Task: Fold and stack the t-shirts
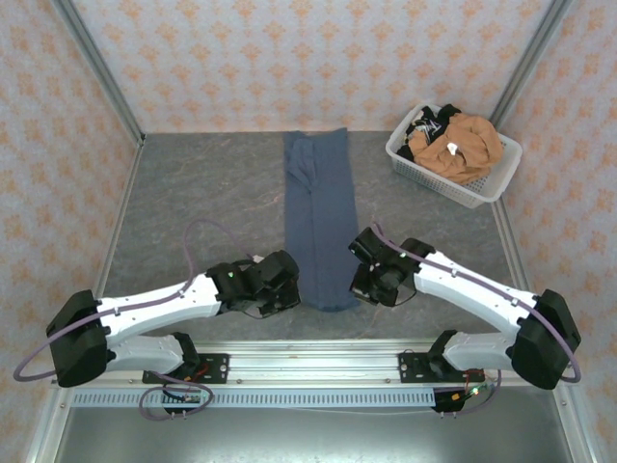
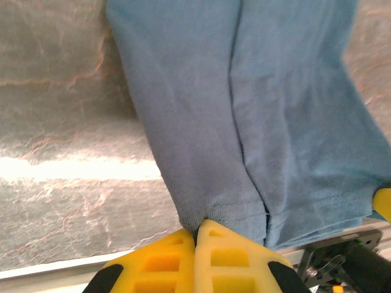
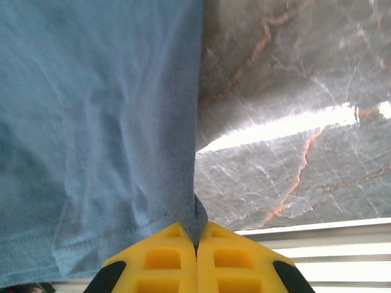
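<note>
Top external: left pincer (image 1: 299,291), right pincer (image 1: 356,284) clamp t-shirt (image 1: 319,207) hem corners

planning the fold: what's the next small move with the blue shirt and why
Probably lift both corners together toward the far end: the slate-blue t-shirt lies as a long strip, with the left gripper and right gripper shut on its near corners.

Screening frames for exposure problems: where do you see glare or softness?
Left wrist: a blown-out white streak on the table beside the slate-blue t-shirt; the left claw looks slightly soft up close. Right wrist: a similar glare band on the table, right of the t-shirt. Top external: evenly lit, sharp.
</note>
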`<state>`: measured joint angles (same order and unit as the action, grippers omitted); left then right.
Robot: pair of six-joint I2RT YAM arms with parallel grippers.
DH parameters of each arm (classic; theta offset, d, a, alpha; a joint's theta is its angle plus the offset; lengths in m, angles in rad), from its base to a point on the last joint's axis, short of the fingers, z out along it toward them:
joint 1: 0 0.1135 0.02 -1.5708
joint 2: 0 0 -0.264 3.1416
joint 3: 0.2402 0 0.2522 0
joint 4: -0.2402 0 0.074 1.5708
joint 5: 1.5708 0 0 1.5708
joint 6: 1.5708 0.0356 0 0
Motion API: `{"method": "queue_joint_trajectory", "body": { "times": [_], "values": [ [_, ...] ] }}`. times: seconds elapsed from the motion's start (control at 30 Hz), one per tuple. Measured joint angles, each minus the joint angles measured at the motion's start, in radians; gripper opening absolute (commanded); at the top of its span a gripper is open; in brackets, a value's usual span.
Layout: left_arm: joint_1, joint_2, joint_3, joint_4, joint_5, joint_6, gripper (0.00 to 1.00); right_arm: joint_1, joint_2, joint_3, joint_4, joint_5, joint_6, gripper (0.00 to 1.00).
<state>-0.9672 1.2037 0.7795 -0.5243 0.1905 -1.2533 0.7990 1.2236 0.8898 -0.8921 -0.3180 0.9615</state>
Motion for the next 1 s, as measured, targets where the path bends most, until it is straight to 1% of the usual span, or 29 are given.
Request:
{"method": "queue_joint_trajectory", "body": {
  "times": [0.13,0.33,0.6,0.77,1.0],
  "values": [
    [0.035,-0.005,0.048,-0.008,-0.049,0.006,0.0,-0.039,0.012,0.078,-0.011,0.043,-0.006,0.0],
    [0.155,0.051,0.18,-0.013,-0.074,0.06,0.0,-0.11,0.098,0.22,-0.02,0.092,-0.056,0.0],
    [0.311,0.243,0.407,-0.027,-0.068,0.181,0.0,-0.202,0.306,0.494,-0.024,0.138,-0.176,0.0],
    [0.399,0.378,0.544,-0.038,-0.051,0.25,0.0,-0.269,0.447,0.657,-0.021,0.143,-0.25,0.0],
    [0.484,0.569,0.718,-0.048,-0.031,0.322,0.0,-0.336,0.647,0.84,-0.01,0.131,-0.329,0.0]
  ]
}}
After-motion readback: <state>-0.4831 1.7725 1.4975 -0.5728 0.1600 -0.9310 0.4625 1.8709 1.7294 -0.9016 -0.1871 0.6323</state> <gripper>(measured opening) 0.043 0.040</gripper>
